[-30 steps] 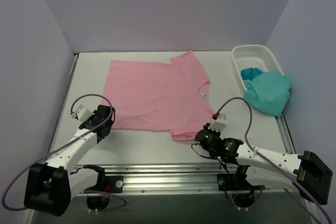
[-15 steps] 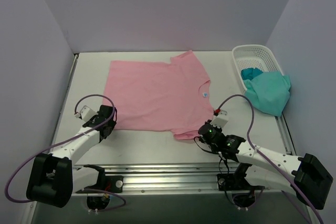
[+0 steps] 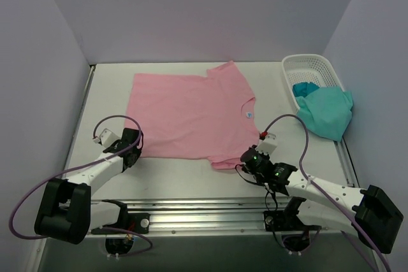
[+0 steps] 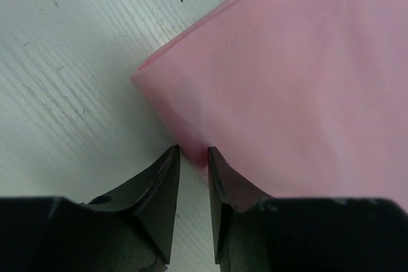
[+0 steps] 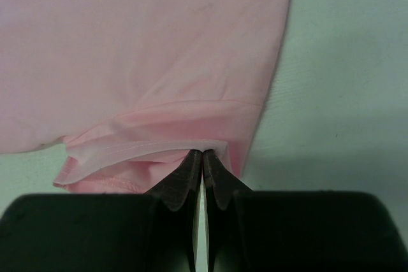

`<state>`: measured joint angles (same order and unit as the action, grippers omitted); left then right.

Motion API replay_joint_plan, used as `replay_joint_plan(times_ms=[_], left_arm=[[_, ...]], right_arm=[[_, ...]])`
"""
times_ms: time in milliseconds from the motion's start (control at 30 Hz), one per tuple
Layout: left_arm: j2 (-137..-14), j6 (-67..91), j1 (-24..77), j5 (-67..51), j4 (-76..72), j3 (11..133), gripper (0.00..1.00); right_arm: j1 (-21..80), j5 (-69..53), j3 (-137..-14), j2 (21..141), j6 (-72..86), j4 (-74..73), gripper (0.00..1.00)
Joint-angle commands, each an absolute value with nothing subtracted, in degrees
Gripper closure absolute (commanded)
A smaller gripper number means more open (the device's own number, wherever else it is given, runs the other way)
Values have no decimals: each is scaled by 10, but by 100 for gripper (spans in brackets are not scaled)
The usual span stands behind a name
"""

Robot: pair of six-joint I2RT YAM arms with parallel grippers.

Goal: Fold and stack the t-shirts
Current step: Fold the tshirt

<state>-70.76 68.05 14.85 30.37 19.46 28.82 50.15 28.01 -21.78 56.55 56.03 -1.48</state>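
Note:
The light pink t-shirt (image 3: pixel 185 113) lies spread flat on the table, its small pale label (image 3: pixel 247 115) at the collar on the right. My left gripper (image 3: pixel 134 147) sits at the shirt's near left corner. In the left wrist view the pink t-shirt (image 4: pixel 287 81) has its edge just reaching between the tips of the left gripper (image 4: pixel 193 152), which is open by a narrow gap. My right gripper (image 3: pixel 243 161) is at the near sleeve. In the right wrist view the right gripper (image 5: pixel 203 154) is shut on the sleeve hem of the pink t-shirt (image 5: pixel 146 42). The teal-green t-shirt (image 3: pixel 326 111) hangs crumpled out of the basket.
A white lattice basket (image 3: pixel 306 63) stands at the right back, by the right wall. Purple walls close in the table on the left, back and right. A metal rail (image 3: pixel 204 211) runs along the near edge between the arm bases.
The left gripper has crept forward and right to the shirt's near left corner. The right gripper shifted slightly right and forward onto the sleeve hem, then held still.

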Motion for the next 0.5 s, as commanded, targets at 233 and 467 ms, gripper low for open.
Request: replay_joint_plan(times_ms=[233, 467], left_arm=[[-723, 668, 148, 307, 155, 288, 86], [-744, 648, 151, 290, 133, 293, 98]], right_arm=[[494, 287, -238, 576, 557, -20, 100], [494, 287, -240, 563, 562, -39, 100]])
